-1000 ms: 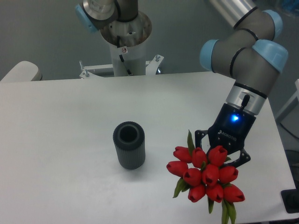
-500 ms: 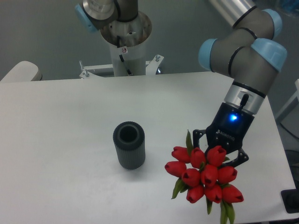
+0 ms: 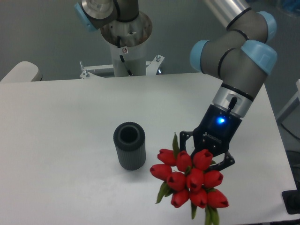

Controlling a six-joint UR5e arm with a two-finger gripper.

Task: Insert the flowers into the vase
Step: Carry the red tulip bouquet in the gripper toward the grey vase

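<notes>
Sliding left now: the grey UR5e arm with pale blue joint caps [image 3: 234,51] has carried its load toward the centre of the white table [image 3: 61,122], and the tight bunch of red closed tulips with green leaves [image 3: 190,180] sits clearly nearer the vase than it did a second ago. The small dark grey ribbed cylinder vase [image 3: 129,145] has not budged; it stands upright left of centre, round mouth open to the camera, with the tulips just beside it on its right and apart from it.

Behind the table runs a plain grey wall, the arm's white mounting column [image 3: 126,51] rises at the back edge, and a pale rounded shape [image 3: 21,72] peeks in at far left.

The arm reaches down from the upper right, forearm angled toward the near edge, a blue light [image 3: 218,121] glowing on the wrist. The black two-finger gripper [image 3: 206,152] points down and forward, its fingers spread only as far as the stems between them, clamped on the bunch just behind the heads. The stems themselves are hidden.
</notes>
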